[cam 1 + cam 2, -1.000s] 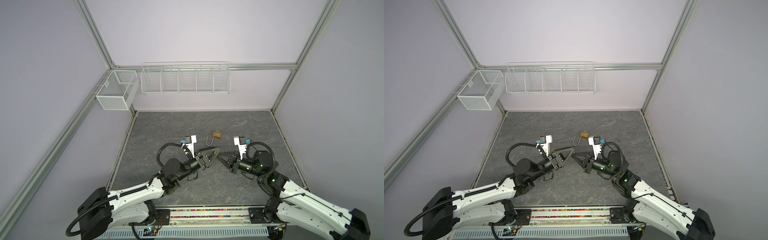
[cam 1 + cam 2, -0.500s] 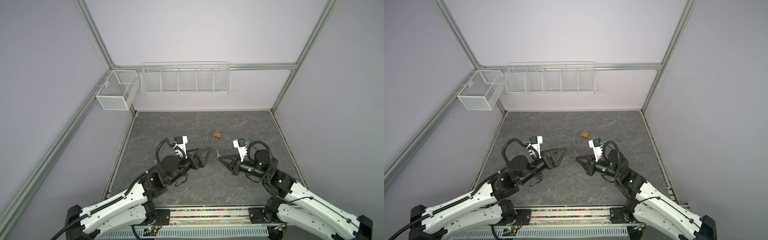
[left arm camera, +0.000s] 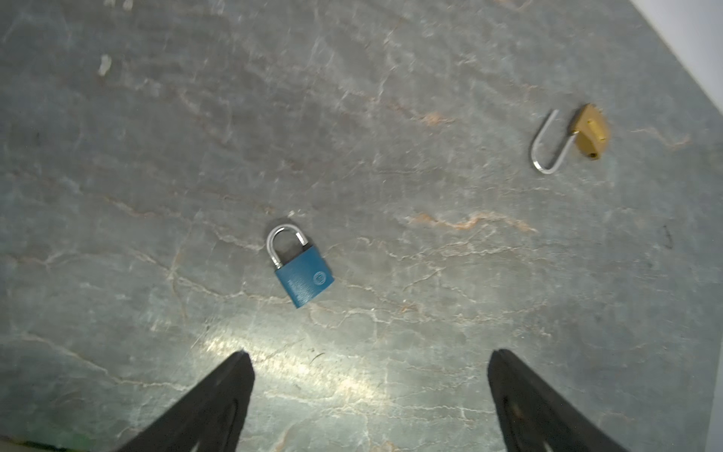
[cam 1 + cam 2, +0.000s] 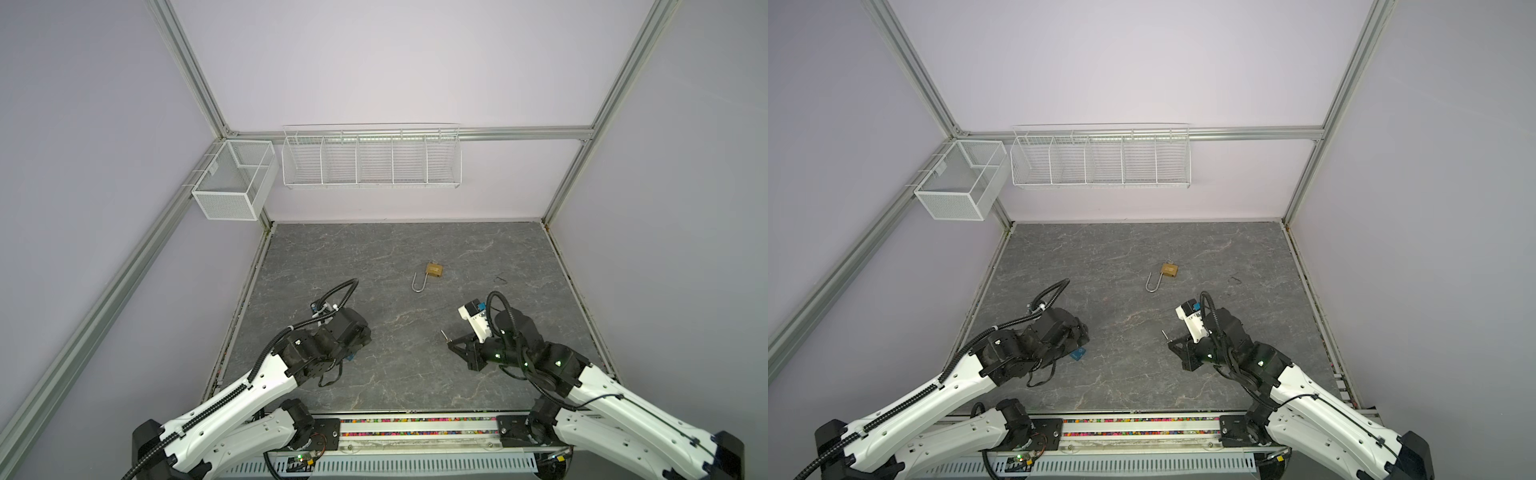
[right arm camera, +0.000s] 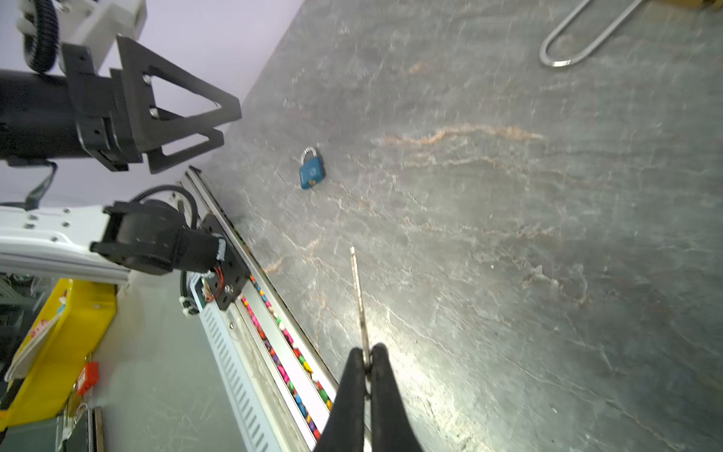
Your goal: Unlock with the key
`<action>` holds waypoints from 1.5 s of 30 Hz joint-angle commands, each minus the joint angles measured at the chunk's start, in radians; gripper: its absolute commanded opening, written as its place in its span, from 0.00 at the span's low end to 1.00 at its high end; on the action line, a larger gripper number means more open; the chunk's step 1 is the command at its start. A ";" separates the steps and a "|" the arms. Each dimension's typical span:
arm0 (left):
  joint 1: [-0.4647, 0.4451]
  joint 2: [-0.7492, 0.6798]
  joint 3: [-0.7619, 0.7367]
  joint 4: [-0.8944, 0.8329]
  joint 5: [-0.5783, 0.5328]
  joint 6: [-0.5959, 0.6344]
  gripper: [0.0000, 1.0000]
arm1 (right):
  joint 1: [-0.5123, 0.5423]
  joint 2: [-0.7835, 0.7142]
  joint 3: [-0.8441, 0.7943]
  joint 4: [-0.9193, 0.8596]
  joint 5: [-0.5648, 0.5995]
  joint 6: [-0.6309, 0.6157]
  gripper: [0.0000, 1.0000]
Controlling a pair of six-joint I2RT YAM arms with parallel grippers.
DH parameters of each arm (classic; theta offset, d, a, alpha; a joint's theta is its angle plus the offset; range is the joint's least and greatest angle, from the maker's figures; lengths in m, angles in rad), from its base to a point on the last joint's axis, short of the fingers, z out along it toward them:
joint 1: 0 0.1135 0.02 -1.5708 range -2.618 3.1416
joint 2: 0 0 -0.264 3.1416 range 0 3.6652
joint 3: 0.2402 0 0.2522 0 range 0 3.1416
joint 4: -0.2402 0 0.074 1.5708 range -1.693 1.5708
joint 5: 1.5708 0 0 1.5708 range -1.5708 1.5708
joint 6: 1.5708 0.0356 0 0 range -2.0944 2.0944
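A blue padlock [image 3: 303, 274] lies flat on the grey floor, its steel shackle pointing away from my left gripper [image 3: 369, 354]. That gripper hangs open above and behind the lock, touching nothing. In a top view only a corner of the padlock [image 4: 1077, 354] shows beside the left wrist. My right gripper [image 5: 367, 350] is shut on the key [image 5: 359, 297], whose thin blade sticks out past the tips. In both top views this gripper [image 4: 451, 343] is at the right, well apart from the lock. I cannot tell whether the shackle is locked.
A brass padlock [image 4: 434, 270] with its long shackle swung open lies further back near the middle. White wire baskets [image 4: 372, 160] hang at the back wall and a mesh box on the left wall. A small dark scrap [image 4: 500, 279] lies at the right. A rail [image 4: 415, 428] runs along the front.
The two grippers were together at the middle; both have drawn back and apart. The left one has opened and the blue padlock now lies on the floor. The right keeps the key.
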 commanded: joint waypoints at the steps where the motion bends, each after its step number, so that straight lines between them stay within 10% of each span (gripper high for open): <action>1: 0.005 -0.004 -0.043 -0.098 0.027 -0.158 0.95 | -0.004 -0.002 -0.005 0.004 -0.057 -0.035 0.06; 7: 0.107 0.053 -0.117 0.046 0.152 -0.229 0.86 | -0.004 -0.053 -0.036 0.040 -0.049 -0.016 0.06; 12: 0.238 0.212 -0.146 0.226 0.261 -0.178 0.55 | -0.004 -0.080 -0.048 0.030 -0.067 -0.014 0.06; 27: 0.281 0.531 0.079 0.052 0.298 -0.121 0.46 | -0.008 -0.262 -0.105 -0.045 -0.010 0.006 0.06; 45: 0.318 0.590 0.084 0.067 0.303 -0.101 0.45 | -0.011 -0.322 -0.111 -0.086 -0.001 0.007 0.06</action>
